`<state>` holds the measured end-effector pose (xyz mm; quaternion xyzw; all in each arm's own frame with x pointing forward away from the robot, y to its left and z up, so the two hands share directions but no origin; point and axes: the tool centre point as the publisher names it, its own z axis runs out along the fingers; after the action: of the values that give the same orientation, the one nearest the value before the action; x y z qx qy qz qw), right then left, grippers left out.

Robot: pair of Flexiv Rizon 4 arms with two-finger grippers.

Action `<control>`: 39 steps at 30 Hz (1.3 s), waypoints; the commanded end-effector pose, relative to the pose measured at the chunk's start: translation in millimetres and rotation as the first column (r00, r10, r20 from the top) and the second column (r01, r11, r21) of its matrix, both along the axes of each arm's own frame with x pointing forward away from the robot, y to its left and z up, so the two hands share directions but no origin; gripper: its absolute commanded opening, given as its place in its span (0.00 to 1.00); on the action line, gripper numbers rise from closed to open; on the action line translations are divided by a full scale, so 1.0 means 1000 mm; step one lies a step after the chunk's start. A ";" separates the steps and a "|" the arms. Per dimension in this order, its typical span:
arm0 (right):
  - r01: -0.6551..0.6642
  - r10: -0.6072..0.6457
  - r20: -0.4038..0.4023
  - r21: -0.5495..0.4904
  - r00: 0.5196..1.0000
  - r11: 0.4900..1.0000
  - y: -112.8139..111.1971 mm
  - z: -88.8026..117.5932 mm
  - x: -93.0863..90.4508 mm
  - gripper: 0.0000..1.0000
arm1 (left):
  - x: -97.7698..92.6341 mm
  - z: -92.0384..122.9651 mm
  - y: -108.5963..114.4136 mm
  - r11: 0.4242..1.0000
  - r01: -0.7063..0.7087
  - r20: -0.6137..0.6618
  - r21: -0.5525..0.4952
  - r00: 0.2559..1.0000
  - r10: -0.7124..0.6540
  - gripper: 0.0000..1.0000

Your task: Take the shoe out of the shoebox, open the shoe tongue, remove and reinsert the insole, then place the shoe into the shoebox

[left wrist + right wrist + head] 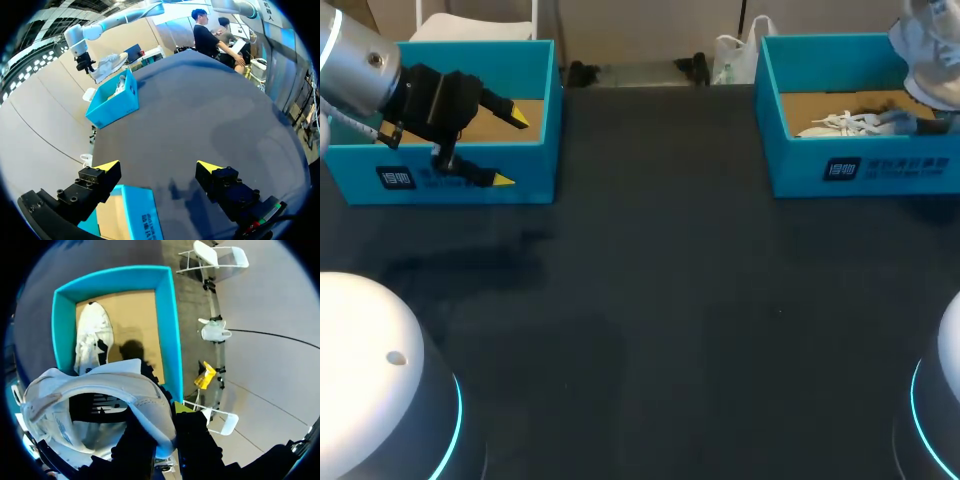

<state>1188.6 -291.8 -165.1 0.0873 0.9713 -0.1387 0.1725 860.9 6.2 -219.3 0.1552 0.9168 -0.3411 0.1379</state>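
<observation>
My right gripper (167,426) is shut on the heel rim of a white shoe (95,407), holding it in the air above the right blue shoebox (167,315). A second white shoe (92,337) lies inside that box on the brown bottom. From the head view, the held shoe (928,55) hangs over the box's far right corner, the box (860,170) stands at the table's back right, and the other shoe (845,124) rests in it. My left gripper (512,150) is open and empty, held in the air above the front wall of the left blue shoebox (535,120).
In the left wrist view the left box's wall (137,212) lies under the gripper (157,167), and the dark table (210,115) stretches ahead to the right box (114,102). The robot's white rounded arm parts show at the near corners.
</observation>
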 end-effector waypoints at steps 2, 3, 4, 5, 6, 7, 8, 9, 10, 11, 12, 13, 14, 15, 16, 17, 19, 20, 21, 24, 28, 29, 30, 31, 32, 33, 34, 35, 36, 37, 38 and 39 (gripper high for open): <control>0.071 -0.071 -0.010 0.019 0.997 0.997 -0.024 -0.006 0.019 0.00 | 0.000 0.000 0.000 1.000 0.001 0.000 0.003 1.000 -0.001 1.00; 0.109 -0.110 -0.001 0.032 0.994 0.993 -0.030 -0.006 0.021 0.00 | 0.000 0.000 0.000 1.000 0.001 0.000 0.003 1.000 -0.001 1.00; 0.128 -0.128 0.008 0.039 0.992 0.991 -0.031 -0.006 0.021 0.00 | 0.000 0.000 0.000 1.000 0.001 0.000 0.003 1.000 -0.001 1.00; 0.166 -0.167 0.017 0.039 0.986 0.985 -0.033 -0.003 0.022 0.00 | 0.000 0.000 0.000 1.000 0.001 0.000 0.003 1.000 -0.001 1.00; 0.180 -0.181 0.023 0.039 0.983 0.983 -0.033 -0.003 0.022 0.00 | 0.000 0.000 0.000 1.000 0.001 0.000 0.003 1.000 -0.001 1.00; 0.223 -0.225 0.033 0.039 0.974 0.974 -0.032 0.000 0.021 0.00 | 0.000 0.000 0.000 1.000 0.001 0.000 0.003 1.000 -0.001 1.00; 0.267 -0.269 0.044 0.043 0.962 0.963 -0.032 0.001 0.020 0.00 | 0.000 0.000 0.000 1.000 0.001 0.000 0.003 1.000 -0.001 1.00; 0.321 -0.323 0.045 0.041 0.945 0.946 -0.033 0.003 0.018 0.00 | 0.000 0.000 0.000 1.000 0.001 0.000 0.003 1.000 -0.001 1.00; 0.401 -0.401 0.032 0.014 0.916 0.916 -0.034 0.003 0.016 0.00 | 0.000 0.000 0.000 1.000 0.001 0.000 0.003 1.000 -0.001 1.00; 0.487 -0.488 0.043 0.042 0.872 0.872 -0.038 0.002 0.011 0.00 | 0.000 0.000 0.000 1.000 0.001 0.000 0.003 1.000 -0.001 1.00; 0.544 -0.546 0.053 0.041 0.836 0.838 -0.040 0.002 0.008 0.00 | 0.000 0.000 0.000 1.000 0.001 0.000 0.003 1.000 -0.001 1.00; 0.622 -0.626 0.075 0.075 0.776 0.779 -0.043 0.002 0.003 0.00 | 0.000 0.000 0.000 1.000 0.001 0.000 0.003 1.000 -0.001 1.00; 0.643 -0.649 0.083 0.091 0.756 0.761 -0.044 0.002 0.002 0.00 | 0.000 0.000 0.000 1.000 0.001 0.000 0.003 1.000 -0.001 1.00; 0.697 -0.702 0.082 0.084 0.707 0.712 -0.046 0.002 -0.001 0.00 | 0.000 0.000 0.000 1.000 0.001 0.000 0.003 1.000 -0.001 1.00; 0.720 -0.731 0.098 0.127 0.676 0.683 -0.047 0.002 -0.004 0.00 | 0.000 0.000 0.000 1.000 0.001 0.000 0.003 1.000 -0.001 1.00; 0.774 -0.784 0.100 0.124 0.613 0.621 -0.050 0.002 -0.007 0.00 | 0.000 0.000 0.000 1.000 0.001 0.000 0.003 1.000 -0.001 1.00; 0.828 -0.839 0.127 0.140 0.529 0.543 -0.053 0.004 -0.011 0.00 | 0.000 0.000 0.000 1.000 0.001 0.000 0.003 1.000 -0.001 1.00; 0.845 -0.858 0.138 0.156 0.495 0.512 -0.054 0.004 -0.013 0.00 | 0.000 0.000 0.000 1.000 0.001 0.000 0.003 1.000 -0.001 1.00; 0.863 -0.879 0.139 0.174 0.456 0.475 -0.055 0.005 -0.015 0.00 | 0.000 0.000 0.000 1.000 0.001 0.000 0.003 1.000 -0.001 1.00; 0.919 -0.936 0.129 0.185 0.328 0.348 -0.060 0.002 -0.020 0.00 | 0.000 0.000 0.000 1.000 0.001 0.000 0.003 1.000 -0.001 1.00; 0.935 -0.966 0.111 0.245 0.234 0.255 -0.063 -0.001 -0.023 0.00 | 0.000 0.000 0.000 1.000 0.001 0.000 0.003 1.000 -0.001 1.00; 0.935 -0.966 0.111 0.245 0.234 0.255 -0.063 -0.001 -0.023 0.00 | 0.000 0.000 0.000 1.000 0.001 0.000 0.003 1.000 -0.001 1.00; 0.935 -0.966 0.111 0.245 0.234 0.255 -0.063 -0.001 -0.023 0.00 | 0.000 0.000 0.000 1.000 0.001 0.000 0.003 1.000 -0.001 1.00; 0.935 -0.966 0.111 0.245 0.234 0.255 -0.063 -0.001 -0.023 0.00 | 0.000 0.000 0.000 1.000 0.001 0.000 0.003 1.000 -0.001 1.00; 0.935 -0.966 0.111 0.245 0.234 0.255 -0.063 -0.001 -0.023 0.00 | 0.000 0.000 0.000 1.000 0.001 0.000 0.003 1.000 -0.001 1.00; 0.935 -0.966 0.111 0.245 0.234 0.255 -0.063 -0.001 -0.023 0.00 | 0.000 0.000 0.000 1.000 0.001 0.000 0.003 1.000 -0.001 1.00; 0.935 -0.966 0.111 0.245 0.234 0.255 -0.063 -0.001 -0.023 0.00 | 0.000 0.000 0.000 1.000 0.001 0.000 0.003 1.000 -0.001 1.00; 0.935 -0.966 0.111 0.245 0.234 0.255 -0.063 -0.001 -0.023 0.00 | 0.000 0.000 0.000 1.000 0.001 0.000 0.003 1.000 -0.001 1.00; 0.935 -0.966 0.111 0.245 0.234 0.255 -0.063 -0.001 -0.023 0.00 | 0.000 0.000 0.000 1.000 0.001 0.000 0.003 1.000 -0.001 1.00; 0.935 -0.966 0.111 0.245 0.234 0.255 -0.063 -0.001 -0.023 0.00 | 0.000 0.000 0.000 1.000 0.001 0.000 0.003 1.000 -0.001 1.00; 0.935 -0.966 0.111 0.245 0.234 0.255 -0.063 -0.001 -0.023 0.00 | 0.000 0.000 0.000 1.000 0.001 0.000 0.003 1.000 -0.001 1.00; 0.935 -0.966 0.111 0.245 0.234 0.255 -0.063 -0.001 -0.023 0.00 | 0.000 0.000 0.000 1.000 0.001 0.000 0.003 1.000 -0.001 1.00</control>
<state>1155.6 -353.5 -169.6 0.6406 0.7351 -0.1386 0.1732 860.9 6.2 -219.3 0.1553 0.9168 -0.3411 0.1379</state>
